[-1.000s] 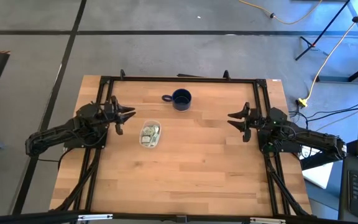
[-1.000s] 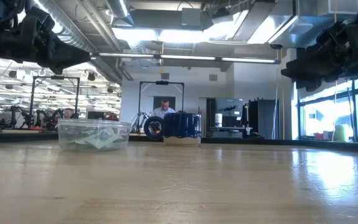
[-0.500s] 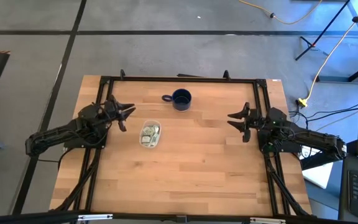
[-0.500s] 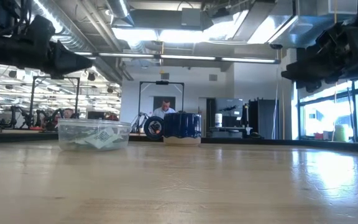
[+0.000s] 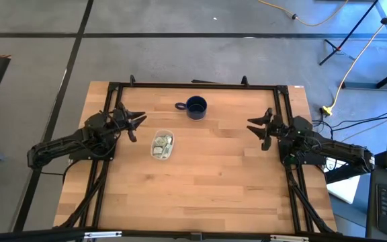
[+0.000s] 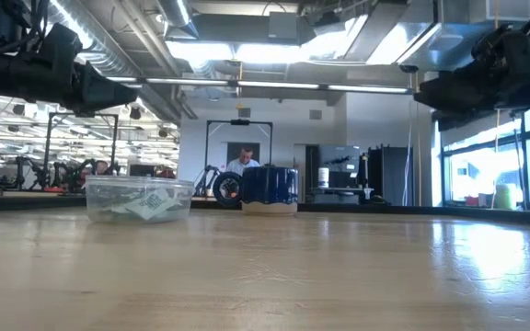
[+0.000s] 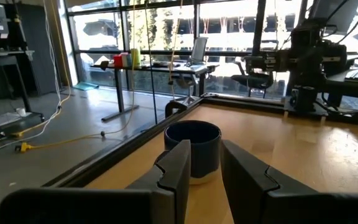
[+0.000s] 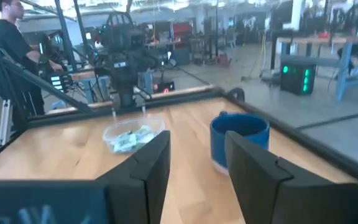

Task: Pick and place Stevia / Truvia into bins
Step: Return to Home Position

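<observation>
The clear plastic bin (image 5: 152, 145) stands on the wooden table left of centre, and several pale green and white Stevia sachets (image 5: 162, 143) lie flat inside it. The low view shows the bin (image 6: 109, 195) with the sachets (image 6: 147, 205) at its bottom; the right wrist view shows the bin (image 8: 113, 132) too. My left gripper (image 5: 138, 123) hovers open just left of the bin, pointing level toward the mug, with nothing between its fingers (image 7: 179, 171). Near the table's right edge my right gripper (image 5: 252, 126) hovers open, also holding nothing.
A dark blue mug (image 5: 195, 107) with its handle to the left stands near the far edge, beyond the bin. A black frame (image 5: 193, 85) borders the table's far, left and right sides. A person shows in the room beyond the table.
My left gripper has swung its fingertips slightly toward the table's far edge and levelled out. My right gripper has tipped its fingers up a little. Neither has shifted place, and the bin, sachets and mug have kept still.
</observation>
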Motion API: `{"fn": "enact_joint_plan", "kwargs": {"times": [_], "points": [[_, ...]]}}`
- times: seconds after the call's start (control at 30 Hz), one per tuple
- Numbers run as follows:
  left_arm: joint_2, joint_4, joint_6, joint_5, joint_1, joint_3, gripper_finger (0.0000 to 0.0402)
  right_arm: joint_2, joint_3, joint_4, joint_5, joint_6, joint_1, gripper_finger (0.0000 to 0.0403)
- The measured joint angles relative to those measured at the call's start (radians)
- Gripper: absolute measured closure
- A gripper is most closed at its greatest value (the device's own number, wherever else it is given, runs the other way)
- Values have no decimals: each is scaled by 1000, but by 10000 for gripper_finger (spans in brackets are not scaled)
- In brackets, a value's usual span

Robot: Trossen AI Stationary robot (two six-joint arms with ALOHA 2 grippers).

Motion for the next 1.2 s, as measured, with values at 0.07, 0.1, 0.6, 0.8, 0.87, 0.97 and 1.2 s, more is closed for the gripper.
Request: {"fn": "enact_joint_plan", "kwargs": {"times": [0.07,0.1,0.6,0.8,0.87,0.97,1.2], "points": [[0,0,0,0,0,0,320,0,0,-28,0,37,0,246],[0,0,0,0,0,0,320,0,0,-42,0,56,0,246],[0,0,0,0,0,0,320,2,0,-119,0,83,0,246],[0,0,0,0,0,0,320,2,0,-118,0,82,0,246],[0,0,0,0,0,0,320,2,0,-118,0,81,0,246],[0,0,0,0,0,0,320,2,0,-118,0,81,0,246],[0,0,0,0,0,0,320,2,0,-118,0,81,0,246]]}}
